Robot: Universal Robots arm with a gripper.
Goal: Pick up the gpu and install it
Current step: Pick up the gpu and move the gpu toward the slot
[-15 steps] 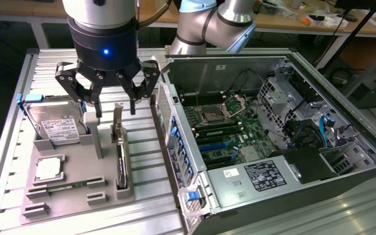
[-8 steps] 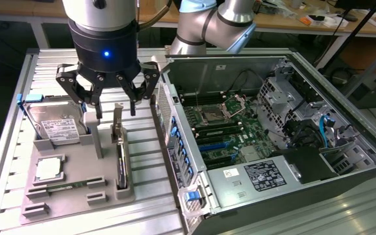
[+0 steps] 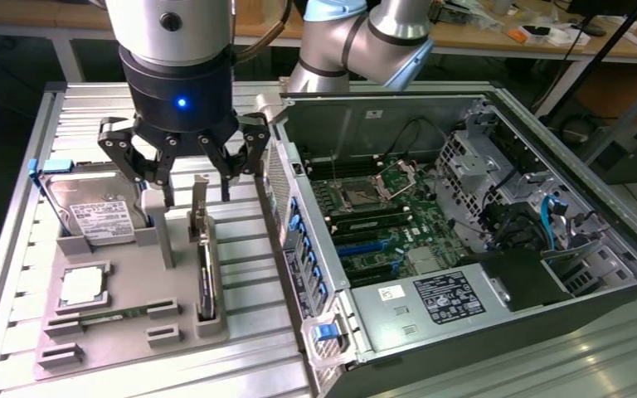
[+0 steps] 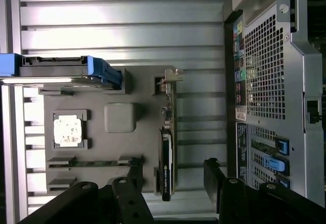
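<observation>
Gripper point(image 3: 192, 189): open, jaws spread wide, nothing held between them. We see it hanging over the grey holder tray, above the bracket end of the gpu.
Fingers point(image 4: 133, 175): in the wrist view we find one dark finger on each side of the gpu's line, both apart from the card.
Gpu point(image 3: 202, 265): thin dark card standing on edge in a slot of the tray, silver bracket at the end nearest the gripper. It sits on the tray's side nearest the computer case. Wrist view confirms it point(image 4: 167, 158), upright and seated.
Holder tray point(image 3: 142, 348): grey moulded block lying flat on the table, with pockets for the parts.
Hard drive point(image 3: 103, 215): silver box with a blue-cornered frame, propped tilted in the tray, at the exterior view's left of the gpu.
Processor point(image 3: 83, 286): square chip lying flat in its pocket, near the hard drive.
Memory stick point(image 3: 114, 315): slim green strip lying in clips just beside the processor.
Computer case point(image 3: 584, 166): side open, at the exterior view's right, just beside the tray. We note the motherboard point(image 3: 380, 224) exposed inside.
Table point(image 3: 86, 108): ribbed aluminium slats under tray and case.
</observation>
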